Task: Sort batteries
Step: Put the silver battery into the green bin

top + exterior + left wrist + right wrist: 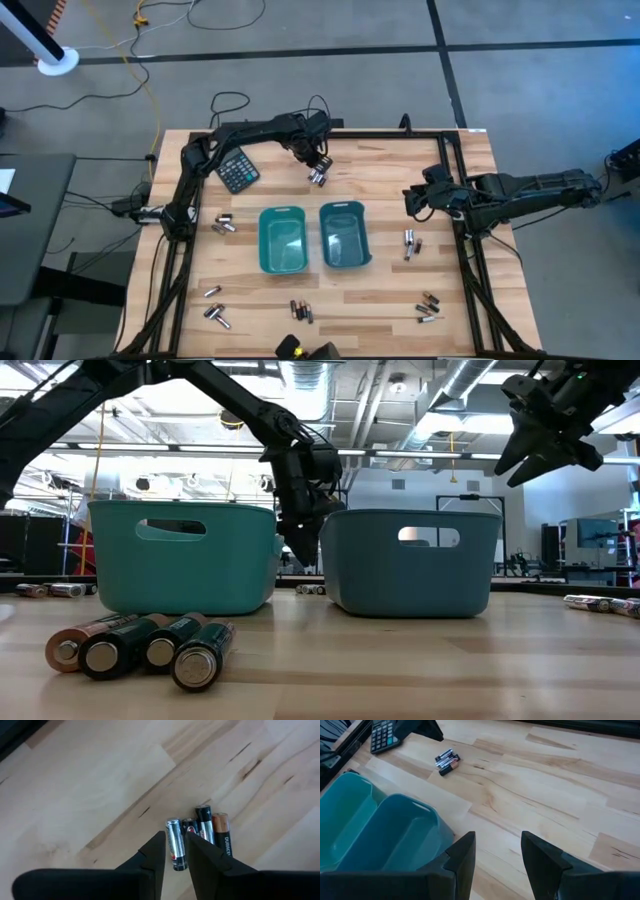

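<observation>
wooden table (390, 160) | two teal bins (282, 239) | calculator (238, 171) | scattered batteries (412, 243)

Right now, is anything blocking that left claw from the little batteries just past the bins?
Nothing visible does. The left gripper is open, its fingers either side of the silvery battery in the cluster. Only bare table separates that cluster from the teal bins.
</observation>
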Robot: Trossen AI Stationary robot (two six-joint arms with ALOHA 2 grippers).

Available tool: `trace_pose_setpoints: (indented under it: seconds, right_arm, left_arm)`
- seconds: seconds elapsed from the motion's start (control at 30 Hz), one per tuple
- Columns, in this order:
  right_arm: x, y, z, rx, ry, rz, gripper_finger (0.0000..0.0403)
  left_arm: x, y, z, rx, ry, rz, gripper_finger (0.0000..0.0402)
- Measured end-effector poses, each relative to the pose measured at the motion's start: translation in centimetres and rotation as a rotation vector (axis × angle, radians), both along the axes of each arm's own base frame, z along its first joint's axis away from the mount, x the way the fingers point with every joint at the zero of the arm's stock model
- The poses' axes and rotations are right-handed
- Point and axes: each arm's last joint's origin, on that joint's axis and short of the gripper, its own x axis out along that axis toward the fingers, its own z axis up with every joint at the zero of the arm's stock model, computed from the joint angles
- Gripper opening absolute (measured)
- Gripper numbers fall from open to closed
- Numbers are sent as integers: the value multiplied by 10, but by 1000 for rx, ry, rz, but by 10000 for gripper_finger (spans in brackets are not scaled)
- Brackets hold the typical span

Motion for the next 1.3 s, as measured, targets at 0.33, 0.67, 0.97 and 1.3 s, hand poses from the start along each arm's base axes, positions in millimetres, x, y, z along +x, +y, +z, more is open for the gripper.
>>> trace_pose_setpoints:
  seconds: [0.33, 0.67, 0.97, 1.3]
  right_arm:
    - [0, 0, 0, 0, -1, 0, 175]
    - [0, 0, 0, 8, -5, -3, 175]
    - [0, 0, 0, 10, -6, -2, 175]
    - [2, 0, 2, 14, -34, -1, 175]
  left_arm:
    - [3, -6, 0, 14, 12, -9, 127]
    - [-1, -9, -9, -19, 38, 43, 129]
    - [-3, -10, -16, -18, 50, 39, 129]
    - [-3, -10, -16, -9, 60, 25, 128]
